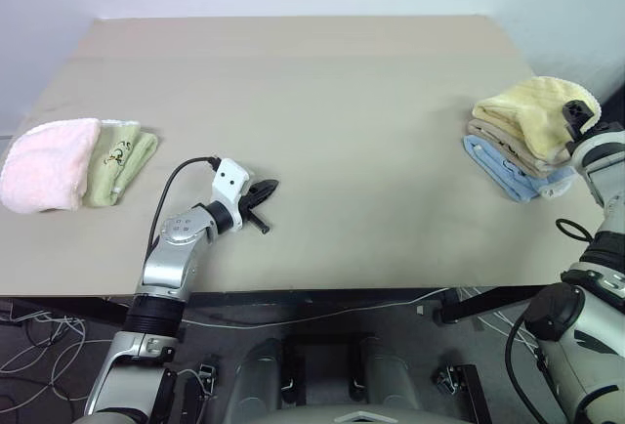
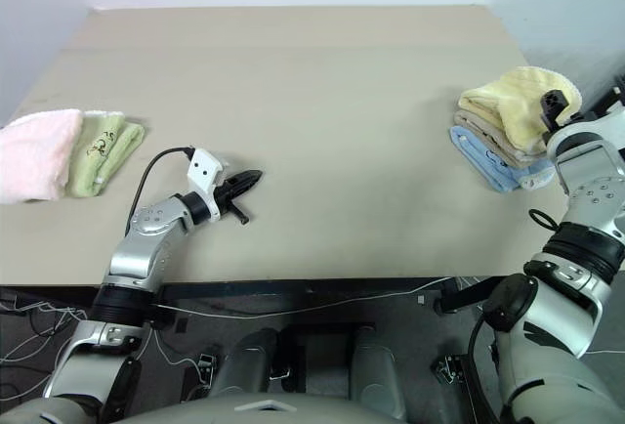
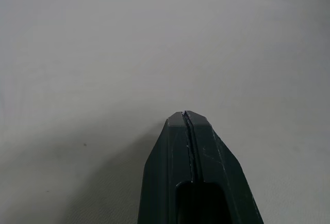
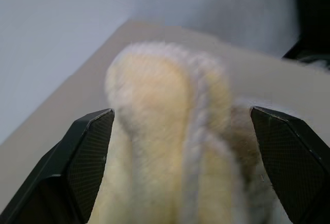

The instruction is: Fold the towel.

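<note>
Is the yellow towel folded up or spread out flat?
Folded. The towel sits bunched in a rounded fold on top of a stack of other folded towels, at the table's right edge.

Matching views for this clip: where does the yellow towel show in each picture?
Left eye: yellow towel at the table's right edge, top of a folded stack.
Right eye: same stack top, by the right gripper.
Left wrist: not in it.
Right wrist: towel close up between the open fingers.
Shared landmark: blue towel at the stack's bottom.
</note>
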Robot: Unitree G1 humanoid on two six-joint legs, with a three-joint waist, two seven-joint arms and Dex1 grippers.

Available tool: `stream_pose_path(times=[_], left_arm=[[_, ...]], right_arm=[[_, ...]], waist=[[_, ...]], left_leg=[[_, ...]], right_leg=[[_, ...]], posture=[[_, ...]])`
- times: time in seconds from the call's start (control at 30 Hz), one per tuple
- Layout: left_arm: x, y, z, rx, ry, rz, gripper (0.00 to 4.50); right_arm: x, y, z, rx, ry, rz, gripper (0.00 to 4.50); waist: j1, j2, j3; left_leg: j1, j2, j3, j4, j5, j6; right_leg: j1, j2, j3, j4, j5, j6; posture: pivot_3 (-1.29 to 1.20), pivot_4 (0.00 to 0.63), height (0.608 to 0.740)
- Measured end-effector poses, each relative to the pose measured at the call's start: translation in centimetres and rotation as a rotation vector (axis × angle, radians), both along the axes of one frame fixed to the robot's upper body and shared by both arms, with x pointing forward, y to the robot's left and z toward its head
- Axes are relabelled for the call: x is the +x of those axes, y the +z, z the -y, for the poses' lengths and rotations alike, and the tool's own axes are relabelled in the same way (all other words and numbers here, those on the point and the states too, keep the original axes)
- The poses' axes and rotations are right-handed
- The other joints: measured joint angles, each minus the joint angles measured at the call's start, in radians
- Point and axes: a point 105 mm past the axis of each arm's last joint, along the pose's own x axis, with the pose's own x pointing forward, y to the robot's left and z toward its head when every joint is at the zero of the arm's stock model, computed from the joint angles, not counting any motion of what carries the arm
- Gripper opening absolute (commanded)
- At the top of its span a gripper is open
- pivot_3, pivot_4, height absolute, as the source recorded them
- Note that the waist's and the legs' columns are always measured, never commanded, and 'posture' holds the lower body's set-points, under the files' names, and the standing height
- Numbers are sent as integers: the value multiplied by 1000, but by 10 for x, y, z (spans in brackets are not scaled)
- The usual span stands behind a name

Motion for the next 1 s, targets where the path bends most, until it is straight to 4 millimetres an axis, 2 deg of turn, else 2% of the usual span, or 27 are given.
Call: stream_pose_path(times=[0.13, 0.23, 0.3, 0.4, 0.53, 0.63, 0.7, 0.83, 0.93, 1.0], left_arm=[[3, -2, 1, -14, 18, -6, 0], [7, -1, 1, -16, 36, 3, 0], [9, -1, 0, -14, 51, 16, 0], [12, 1, -2, -26, 86, 36, 0], [16, 7, -11, -48, 135, 59, 0], [15, 8, -17, -57, 160, 68, 0], [12, 4, -22, -66, 179, 60, 0], [6, 3, -35, -81, 228, 63, 0], [4, 8, -41, -93, 260, 88, 0], [2, 7, -42, -93, 273, 90, 0]], right_arm=[[-10, 12, 1, -153, -52, 17, 4466], [-8, 28, -18, -371, -12, 22, 4466], [-4, 34, -42, -569, 58, -1, 4466], [7, 32, -99, -795, 261, 18, 4466], [12, 17, -164, -923, 530, 71, 4466], [13, -10, -211, -923, 741, 93, 4466], [14, -23, -230, -910, 826, 106, 4466], [19, -51, -255, -889, 931, 90, 4466], [23, -71, -269, -879, 992, 67, 4466], [24, -78, -273, -868, 1008, 61, 4466]], waist=[[-2, 0, 0], [-6, 1, -1], [-6, 1, -1], [-5, 1, -1], [1, 0, -1], [0, 0, -1], [-1, 0, -1], [-2, 0, -1], [-1, 0, -1], [-1, 0, -1]], left_leg=[[0, 0, 0, 0, 0, 0], [1, 1, 0, 0, 0, 0], [1, 1, 0, 0, 0, 0], [1, 1, 0, 0, 0, 0], [1, 0, -1, 1, 0, 0], [1, 0, -1, 1, 0, 0], [1, 0, -1, 1, 0, 0], [1, 0, -2, 2, 0, 0], [1, 0, -2, 2, 0, 0], [1, 0, -2, 2, 0, 0]], right_leg=[[0, 0, 0, 1, 0, 0], [0, 1, 0, 0, 0, 0], [0, 1, 0, 0, 0, 1], [0, 1, 0, 1, 0, 1], [1, 1, 0, 0, 0, 1], [2, 1, -1, 0, 0, 1], [2, 1, -1, 0, 0, 1], [2, 1, -1, 0, 0, 1], [2, 1, -1, 0, 0, 1], [2, 1, -1, 0, 0, 1]], posture=[[0, 150, 740], [0, 150, 740], [0, 150, 740], [0, 150, 740], [0, 150, 740], [0, 150, 740], [0, 150, 740], [0, 150, 740], [0, 150, 740], [0, 150, 740]])
